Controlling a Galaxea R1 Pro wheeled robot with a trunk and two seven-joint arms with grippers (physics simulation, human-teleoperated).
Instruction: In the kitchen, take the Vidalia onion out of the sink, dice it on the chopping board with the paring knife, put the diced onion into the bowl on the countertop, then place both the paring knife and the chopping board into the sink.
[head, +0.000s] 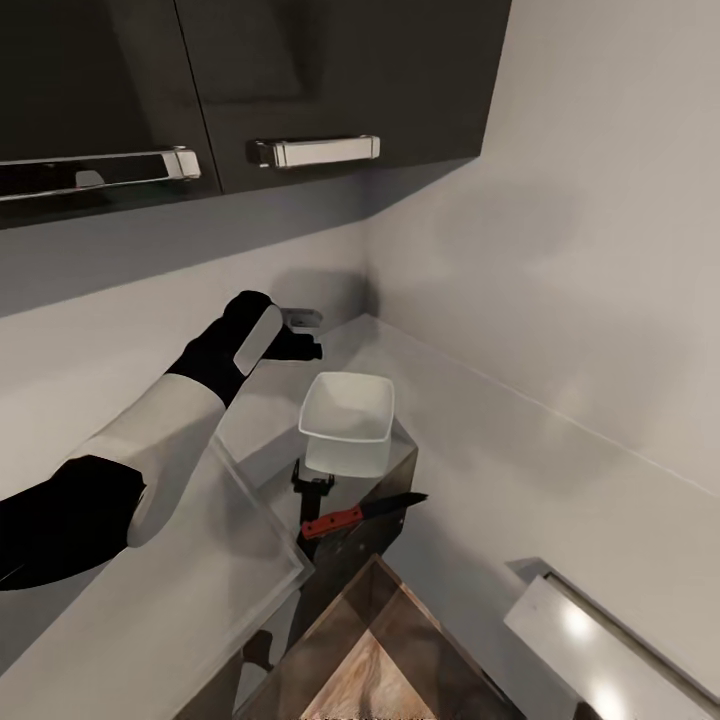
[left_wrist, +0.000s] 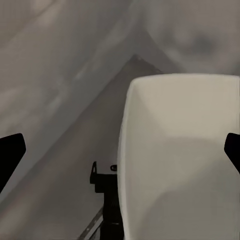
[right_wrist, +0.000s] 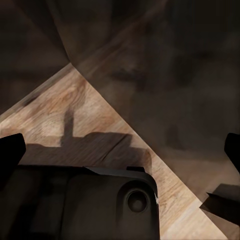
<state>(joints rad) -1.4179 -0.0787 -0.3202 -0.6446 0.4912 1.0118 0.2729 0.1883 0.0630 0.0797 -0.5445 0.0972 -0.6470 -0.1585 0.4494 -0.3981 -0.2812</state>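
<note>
Head view: corner of the kitchen, glossy dark upper cabinets (head: 250, 90) over pale walls. The countertop (head: 480, 440) runs into the corner, grey and reflective.

The bowl (head: 347, 412) stands on the countertop near the corner: white, shallow, squarish, rounded corners, flared rim. Empty as far as the inside shows. The left wrist view looks down on the bowl (left_wrist: 180, 155) from close above, rim broad and pale.

Just in front of the bowl lies a knife (head: 360, 514), red handle, short dark pointed blade aimed right. Presumably the paring knife. It appears to rest at the counter's edge, though the renders make the surface under it hard to read.

Left arm reaches in over the counter; the left gripper (head: 300, 335) hangs beyond the bowl toward the wall. In the wrist view its two dark fingertips (left_wrist: 11, 152) sit at opposite borders, well apart: released, nothing between them.

Right gripper (right_wrist: 120, 150): fingertips likewise wide at the borders, slack and empty, over wood floor (right_wrist: 90, 115) and a dark robot part.

Handling judgement: the knife should be light, stiff, slim; low profile makes it awkward to pinch. Take it across the red handle, mid-length, fingers clear of the blade. The bowl reads as rigid and smooth, likely slippery and chip-prone; better left where it stands.
</note>
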